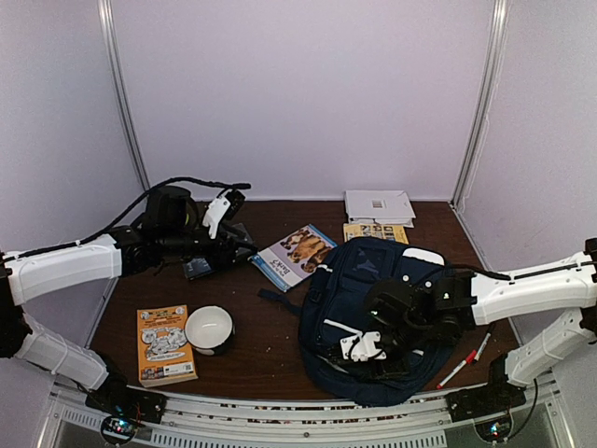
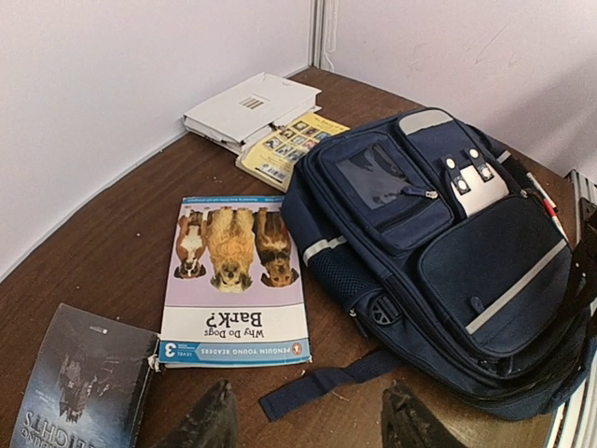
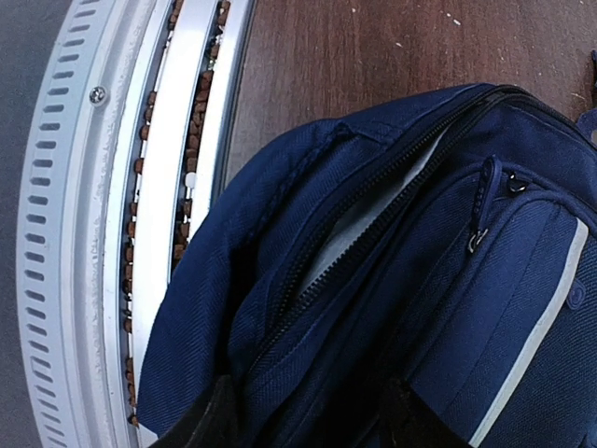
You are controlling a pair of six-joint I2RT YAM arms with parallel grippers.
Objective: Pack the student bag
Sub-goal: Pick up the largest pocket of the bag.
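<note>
I have the student bag [image 1: 350, 271] lying front-up on the right side of the bench [image 1: 270, 336], its top towards the near rail and its main zip parted, with something pale showing inside. My right hand [image 3: 308, 425] is down on that open top edge, fingers apart with navy fabric between them; I cannot tell whether they are pinching it. My left hand [image 2: 308, 425] hangs over the left-centre of the bench, fingers spread and holding nothing, above the bag's loose strap [image 2: 326, 383]. The dog book [image 2: 233, 280] lies just left of the bag, with a dark book [image 2: 79, 383] beside it. A white bowl [image 1: 209, 329] and an orange book [image 1: 165, 343] sit near the left front
</note>
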